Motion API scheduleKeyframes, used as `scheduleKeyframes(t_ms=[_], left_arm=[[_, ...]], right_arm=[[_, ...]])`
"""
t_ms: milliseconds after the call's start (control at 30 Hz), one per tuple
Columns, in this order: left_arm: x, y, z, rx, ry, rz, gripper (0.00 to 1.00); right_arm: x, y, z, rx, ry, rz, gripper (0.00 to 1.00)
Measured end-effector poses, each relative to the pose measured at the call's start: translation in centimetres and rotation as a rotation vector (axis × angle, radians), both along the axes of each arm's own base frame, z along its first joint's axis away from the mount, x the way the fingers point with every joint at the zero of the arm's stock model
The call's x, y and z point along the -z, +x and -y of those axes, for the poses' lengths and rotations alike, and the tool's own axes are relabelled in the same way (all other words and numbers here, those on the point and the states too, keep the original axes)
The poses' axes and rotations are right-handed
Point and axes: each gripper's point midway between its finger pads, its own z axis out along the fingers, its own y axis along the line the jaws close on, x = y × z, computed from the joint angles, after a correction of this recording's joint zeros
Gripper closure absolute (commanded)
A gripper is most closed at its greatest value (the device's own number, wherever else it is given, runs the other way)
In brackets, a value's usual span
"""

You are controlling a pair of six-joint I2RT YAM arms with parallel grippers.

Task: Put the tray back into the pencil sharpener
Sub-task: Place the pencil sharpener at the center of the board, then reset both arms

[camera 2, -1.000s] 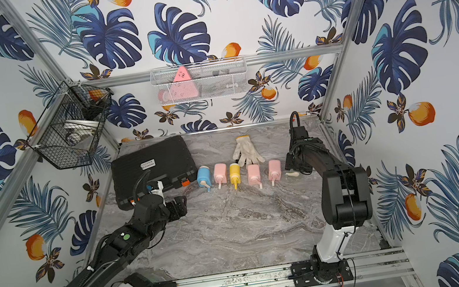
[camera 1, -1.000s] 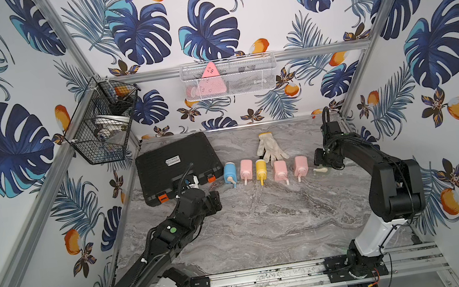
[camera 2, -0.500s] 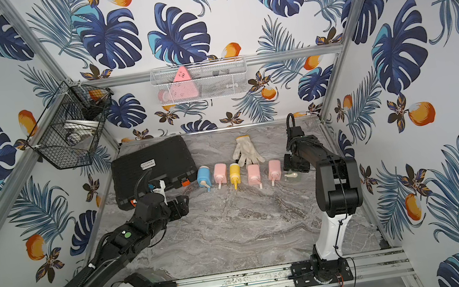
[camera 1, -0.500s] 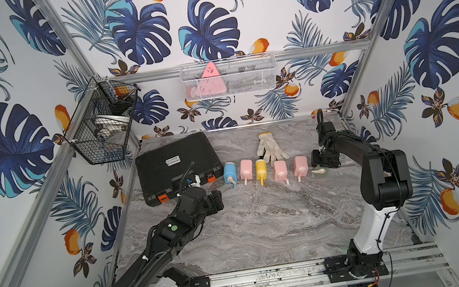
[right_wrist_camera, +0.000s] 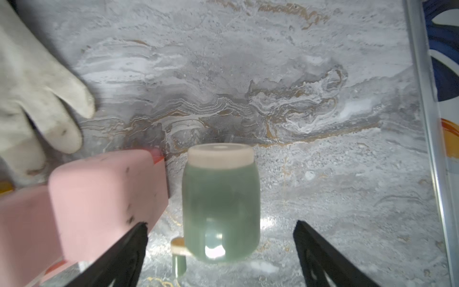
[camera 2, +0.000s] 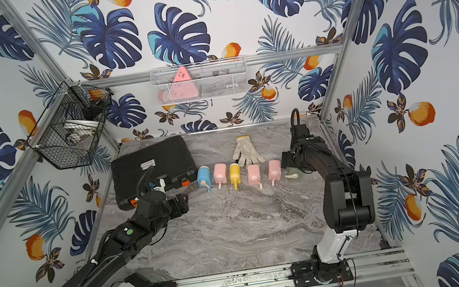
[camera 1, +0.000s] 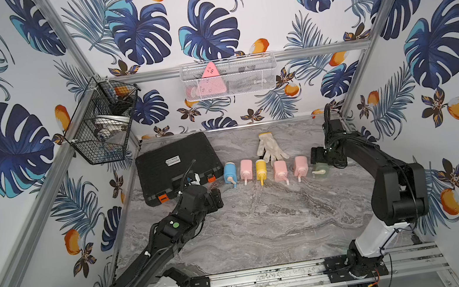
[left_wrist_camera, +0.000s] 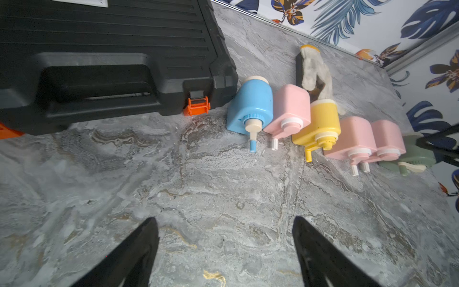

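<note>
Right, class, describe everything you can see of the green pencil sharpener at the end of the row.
The green pencil sharpener is a rounded, sage-green, plastic-looking body with a cream cap at one end and a cream crank with a green knob at the other. It rests on the marble table, last in the row, a narrow gap from a pink sharpener. The right gripper straddles it, open, not touching.

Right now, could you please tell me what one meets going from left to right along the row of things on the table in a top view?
Black case → blue sharpener → first pink sharpener → yellow sharpener → second pink sharpener → third pink sharpener → green sharpener.
</note>
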Motion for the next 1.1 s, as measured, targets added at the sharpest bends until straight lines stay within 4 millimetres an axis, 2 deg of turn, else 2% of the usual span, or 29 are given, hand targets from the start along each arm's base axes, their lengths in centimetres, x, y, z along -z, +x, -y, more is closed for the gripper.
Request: scheduleKeyframes(t_ms=[167, 267, 400, 500, 633, 700, 833, 900, 967, 1033, 1100], left_arm=[[0.3, 0.6, -3.1, -0.097, 0.104, 0.051, 0.09], [0.2, 1.0, -5.5, -0.176, 0.175, 0.074, 0.01], [-0.1, 2.3, -8.0, -0.231, 0.294, 0.126, 0.01], [1.6, 2.6, -9.9, -0.241, 0.386, 0.141, 0.01], [5.3, 2.6, -12.0, -0.228, 0.442, 0.115, 0.01], [6.3, 3.2, -12.8, -0.234, 0.432, 0.113, 0.01], [8.6, 4.7, -13.5, -0.214, 0.381, 0.128, 0.01], [10.2, 5.0, -13.9, -0.207, 0.358, 0.120, 0.01], [10.5, 5.6, -13.8, -0.185, 0.329, 0.130, 0.01], [9.4, 6.5, -13.6, -0.169, 0.329, 0.206, 0.01], [9.2, 6.8, -13.6, -0.149, 0.325, 0.241, 0.01]], right_arm=[[-1.4, -3.6, 0.1, 0.054, 0.027, 0.200, 0.05], [-1.4, -4.7, 0.6, 0.088, 0.018, 0.331, 0.05], [0.6, -5.8, 1.0, 0.088, -0.005, 0.483, 0.05], [3.1, -6.8, 1.0, 0.056, -0.028, 0.526, 0.05], [4.2, -5.3, 0.7, 0.021, -0.037, 0.585, 0.05], [4.6, -5.0, 0.5, 0.009, -0.033, 0.602, 0.04], [3.8, -3.8, 0.1, -0.020, -0.031, 0.689, 0.04], [2.8, -3.3, -0.2, -0.046, -0.034, 0.734, 0.04], [2.3, -2.9, -0.4, -0.071, -0.048, 0.781, 0.03], [2.8, -3.1, -0.6, -0.094, -0.054, 0.779, 0.03], [3.2, -2.9, -0.6, -0.106, -0.068, 0.793, 0.02]])
